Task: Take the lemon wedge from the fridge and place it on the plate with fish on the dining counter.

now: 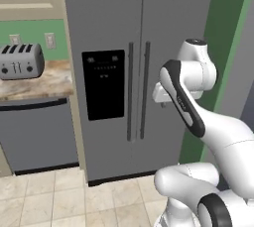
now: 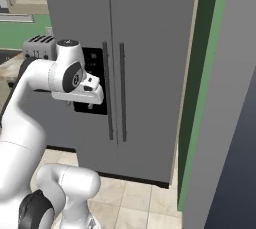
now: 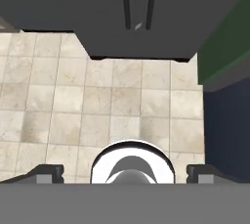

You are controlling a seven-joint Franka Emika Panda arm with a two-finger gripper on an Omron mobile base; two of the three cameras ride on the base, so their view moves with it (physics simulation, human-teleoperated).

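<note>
The fridge [image 1: 109, 23] stands straight ahead, tall and grey, with both doors shut, two long vertical handles [image 1: 138, 92] at the middle seam and a black dispenser panel [image 1: 103, 85] on the left door. It also shows in the right base view [image 2: 150, 48] and at the top of the hand view [image 3: 97, 22]. My gripper [image 1: 162, 103] hangs in front of the doors at handle height, pointing down at the floor, apart from the handles. In the hand view its fingertips [image 3: 49, 173] stand wide apart, open, with nothing between them. The lemon wedge is hidden. The plate with fish and the dining counter are out of view.
Left of the fridge, a toaster [image 1: 21, 61] sits on a marbled countertop [image 1: 44, 85] above a grey dishwasher front [image 1: 37, 134]. A green wall [image 2: 200, 98] and a grey panel [image 2: 230, 123] close in on the right. Beige tiled floor [image 3: 97, 105] lies below.
</note>
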